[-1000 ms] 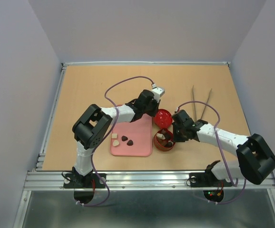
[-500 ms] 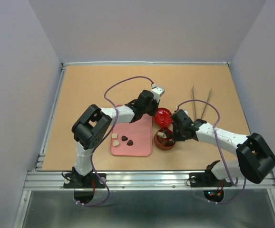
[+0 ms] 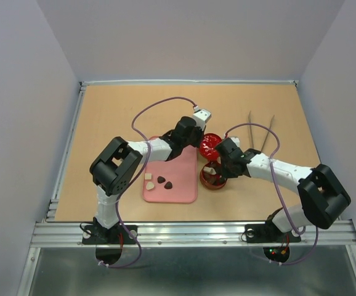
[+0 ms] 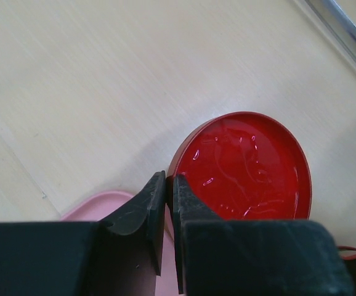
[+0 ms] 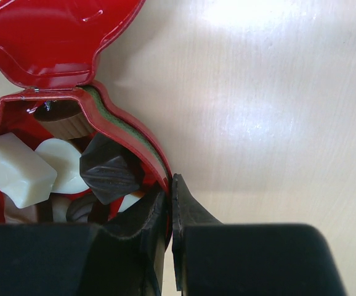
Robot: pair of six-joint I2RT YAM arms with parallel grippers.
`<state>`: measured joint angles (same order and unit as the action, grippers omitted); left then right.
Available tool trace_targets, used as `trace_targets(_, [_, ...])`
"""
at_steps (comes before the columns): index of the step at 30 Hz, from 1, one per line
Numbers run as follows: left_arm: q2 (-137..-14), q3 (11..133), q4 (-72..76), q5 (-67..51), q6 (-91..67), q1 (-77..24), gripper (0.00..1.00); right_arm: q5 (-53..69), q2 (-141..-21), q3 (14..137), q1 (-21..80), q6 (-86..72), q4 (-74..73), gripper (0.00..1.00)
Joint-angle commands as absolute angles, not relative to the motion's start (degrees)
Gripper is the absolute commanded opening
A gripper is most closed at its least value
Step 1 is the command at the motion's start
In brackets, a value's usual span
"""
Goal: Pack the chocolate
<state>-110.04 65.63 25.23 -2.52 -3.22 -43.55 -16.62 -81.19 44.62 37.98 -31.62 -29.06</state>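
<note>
The red tin (image 3: pixel 212 179) stands right of the pink tray (image 3: pixel 181 185) and holds cream and dark chocolates (image 5: pixel 18 171). My right gripper (image 3: pixel 218 169) is shut on the tin's rim (image 5: pixel 156 166), one finger inside and one outside. The red lid (image 3: pixel 210 146) lies just beyond the tin, and its edge shows in the right wrist view (image 5: pixel 48 31). My left gripper (image 3: pixel 201 147) is shut on the lid's rim (image 4: pixel 173 166). Several chocolates (image 3: pixel 161 180), cream and dark, lie on the near left of the tray.
A pair of metal tweezers (image 3: pixel 261 132) lies on the table at the far right of the tin. The pink tray's corner shows under the left fingers (image 4: pixel 98 206). Raised rails edge the wooden table (image 3: pixel 104 111).
Both grippers have shifted a little away from the arm bases. The lid and the tin have moved with them.
</note>
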Motion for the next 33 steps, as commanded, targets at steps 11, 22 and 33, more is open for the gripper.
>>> trace_targets(11, [-100.73, 58.1, 39.72, -0.53, -2.55, -45.35, 0.0, -24.96, -86.31, 52.29, 38.32, -32.78, -25.4, 0.01])
trace_targets(22, [-98.7, 56.34, 41.04, 1.93, -2.02, -46.67, 0.0, -28.83, -87.36, 53.53, 38.41, -33.05, -24.17, 0.0])
trace_targets(33, [-96.5, 54.67, 41.48, 4.04, -0.88, -47.72, 0.0, -30.32, -85.43, 50.98, 38.41, -34.19, -20.22, 0.0])
